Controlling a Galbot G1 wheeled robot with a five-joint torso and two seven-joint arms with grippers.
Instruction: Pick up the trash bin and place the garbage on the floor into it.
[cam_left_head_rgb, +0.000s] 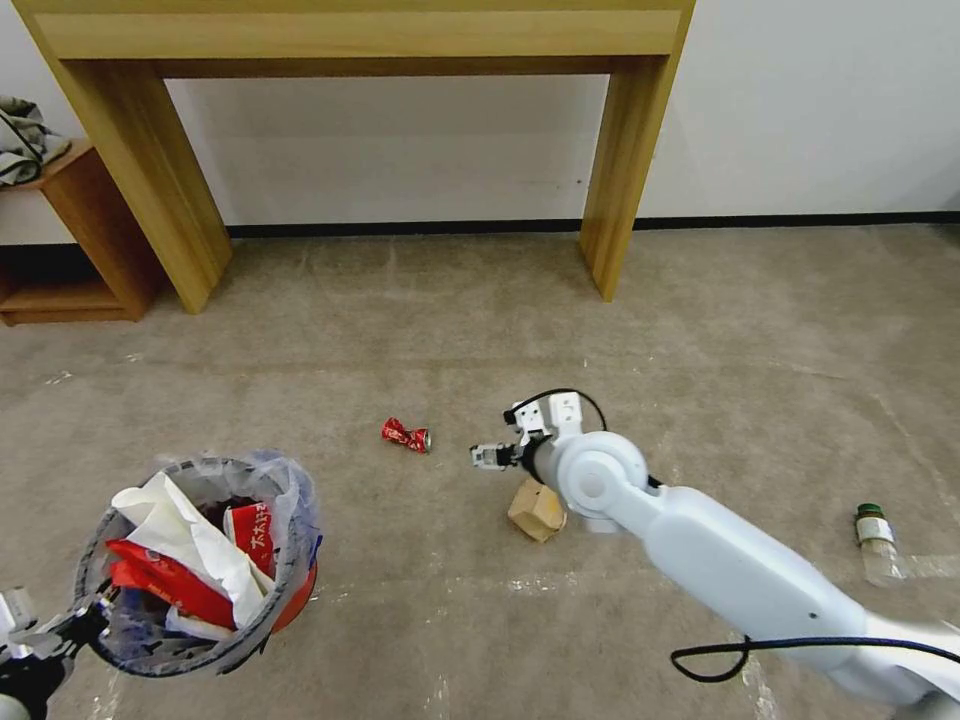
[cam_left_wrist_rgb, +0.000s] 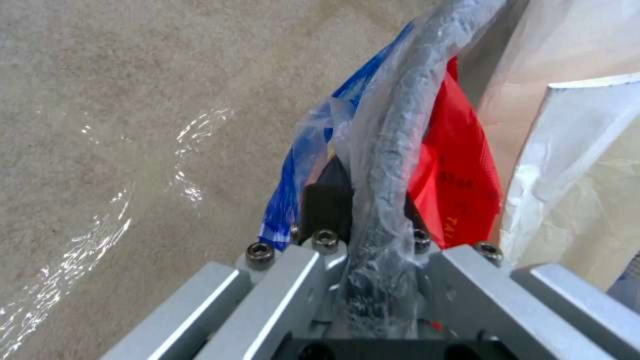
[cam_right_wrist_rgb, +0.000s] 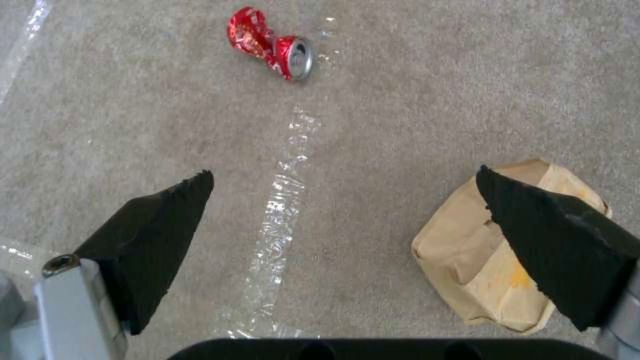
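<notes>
The trash bin (cam_left_head_rgb: 296, 598), holding white tissue and red wrappers, hangs at the lower left with my left gripper (cam_left_head_rgb: 62, 628) clamped on its near rim. In the left wrist view that gripper (cam_left_wrist_rgb: 370, 210) is shut on the bag-covered mesh rim (cam_left_wrist_rgb: 400, 135). My right gripper (cam_left_head_rgb: 488, 457) hovers low over the floor (cam_left_head_rgb: 700, 380), open, between a crushed red can (cam_left_head_rgb: 405, 435) and a tan paper packet (cam_left_head_rgb: 537, 510). From the right wrist, the can (cam_right_wrist_rgb: 270, 42) lies ahead of the open gripper (cam_right_wrist_rgb: 343, 185), and the packet (cam_right_wrist_rgb: 467, 270) sits partly under one black finger (cam_right_wrist_rgb: 547, 240).
A small bottle (cam_left_head_rgb: 877, 540) lies on the carpet at the far right. A wooden table's legs (cam_left_head_rgb: 615, 190) stand against the back wall, with a low brown shelf (cam_left_head_rgb: 70, 250) at the far left. Pale tape lines (cam_right_wrist_rgb: 280, 220) cross the carpet.
</notes>
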